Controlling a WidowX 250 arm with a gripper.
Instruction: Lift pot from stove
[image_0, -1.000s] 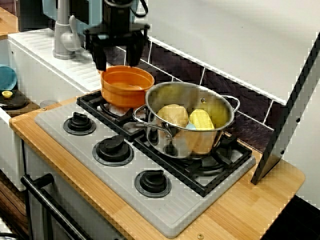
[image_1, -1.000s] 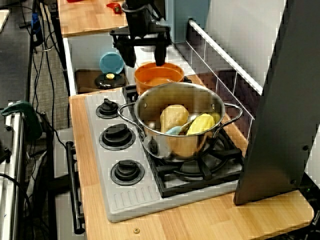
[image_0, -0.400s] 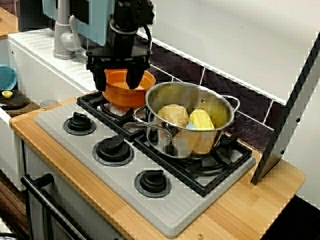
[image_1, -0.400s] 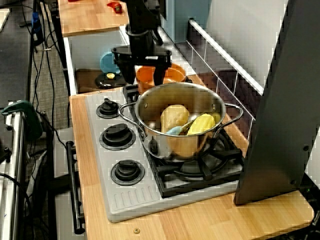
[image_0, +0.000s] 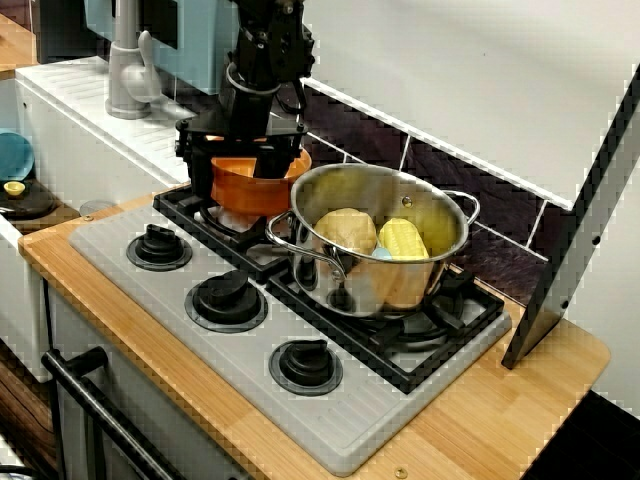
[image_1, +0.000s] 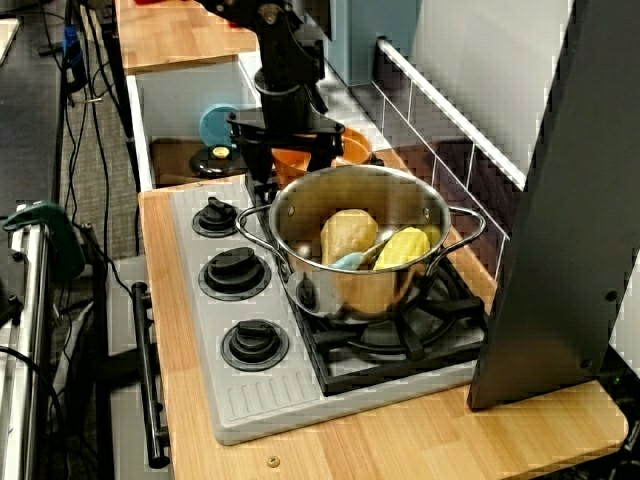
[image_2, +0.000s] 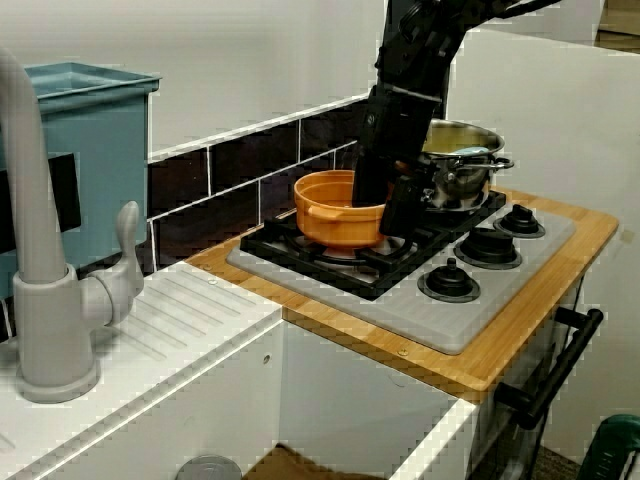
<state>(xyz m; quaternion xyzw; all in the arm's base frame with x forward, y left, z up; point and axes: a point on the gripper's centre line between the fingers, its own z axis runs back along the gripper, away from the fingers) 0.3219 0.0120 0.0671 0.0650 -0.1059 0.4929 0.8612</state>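
Orange plastic, the pot sits on the rear-left black grate of the stove, directly under my gripper, with its rim rising around the fingers. From the front view I read one finger down outside the pot's wall on the knob side and the other finger down inside the bowl or on the rim nearest the steel pot; the side view shows a dark finger hanging outside the wall on the knob side, so I cannot settle from these views whether the pair straddles the whole pot or only one wall. The fingers stand spread apart with orange showing between them; I judge them open and not yet clamped on anything. The pot is round, so it has no long axis to line up with; what matters is that its wall lies between the fingers and that the fingers' closing line runs roughly across the stove, knob side to tile side. The steel pot stands just beside the orange one, on the far side of the fingers from the sink, and appears almost touching it in the front view. I judge the next move to be closing on the wall and a straight rise; a sideways drift toward the steel pot risks a knock. The pot rests flat, not lifted.
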